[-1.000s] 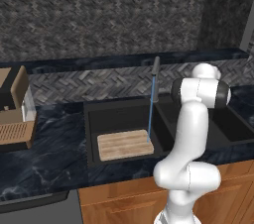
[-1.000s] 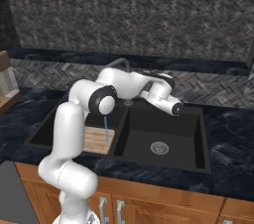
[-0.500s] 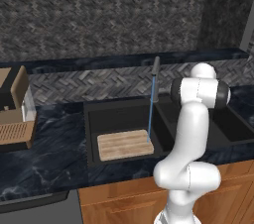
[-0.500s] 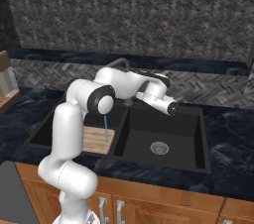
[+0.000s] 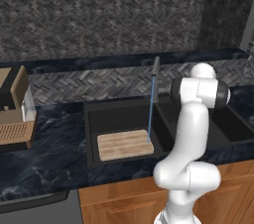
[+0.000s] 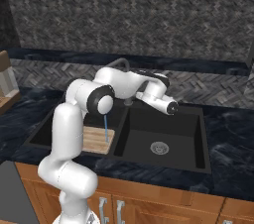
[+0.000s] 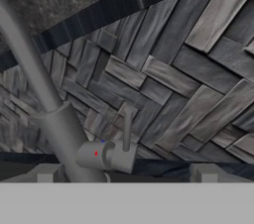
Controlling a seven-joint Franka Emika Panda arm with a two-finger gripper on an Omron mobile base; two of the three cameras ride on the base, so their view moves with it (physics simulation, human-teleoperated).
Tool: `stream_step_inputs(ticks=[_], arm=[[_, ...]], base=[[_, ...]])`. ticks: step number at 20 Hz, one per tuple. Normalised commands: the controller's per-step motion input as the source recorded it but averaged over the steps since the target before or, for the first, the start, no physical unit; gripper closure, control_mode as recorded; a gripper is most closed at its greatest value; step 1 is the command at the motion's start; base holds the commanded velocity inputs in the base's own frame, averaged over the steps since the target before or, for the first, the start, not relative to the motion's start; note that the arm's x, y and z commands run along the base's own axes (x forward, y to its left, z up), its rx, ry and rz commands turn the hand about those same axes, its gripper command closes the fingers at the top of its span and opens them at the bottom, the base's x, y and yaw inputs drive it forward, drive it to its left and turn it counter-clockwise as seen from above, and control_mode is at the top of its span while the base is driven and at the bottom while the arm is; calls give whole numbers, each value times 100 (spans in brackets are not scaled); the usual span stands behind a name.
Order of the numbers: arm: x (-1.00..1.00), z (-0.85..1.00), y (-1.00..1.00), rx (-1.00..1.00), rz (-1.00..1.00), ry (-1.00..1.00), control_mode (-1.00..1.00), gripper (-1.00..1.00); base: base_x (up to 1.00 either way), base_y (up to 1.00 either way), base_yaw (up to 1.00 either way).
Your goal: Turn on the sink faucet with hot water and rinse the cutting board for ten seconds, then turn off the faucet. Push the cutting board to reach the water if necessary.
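Observation:
The dark grey sink faucet (image 5: 156,75) stands behind the black sink (image 5: 119,114). A thin blue stream of water (image 5: 150,114) falls from it onto the right end of the tan cutting board (image 5: 124,144), which lies flat in the left basin. In the right base view the cutting board (image 6: 94,140) and the water (image 6: 106,132) show past my arm. My gripper (image 7: 124,176) is open, its fingertips (image 7: 44,173) wide apart, just in front of the faucet's base. The faucet's small lever handle (image 7: 128,125) stands upright, untouched, between and beyond the tips.
The right basin has a round silver drain (image 6: 159,147). A brown-and-tan appliance (image 5: 15,114) stands on the dark counter at the left. The herringbone backsplash (image 7: 188,79) is close behind the faucet. My arm's elbow (image 5: 198,91) is over the sink's right side.
My hand has shifted slightly near the faucet base. The water keeps running and the cutting board has not moved.

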Motion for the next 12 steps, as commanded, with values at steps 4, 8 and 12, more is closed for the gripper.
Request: stream_step_inputs(ticks=[4, 8, 12], arm=[[0, 0, 0, 0, 0, 0, -100, -100], [0, 0, 0, 0, 0, 0, -100, -100], [0, 0, 0, 0, 0, 0, -100, -100]], base=[[0, 0, 0], [0, 0, 0], [0, 0, 0]])
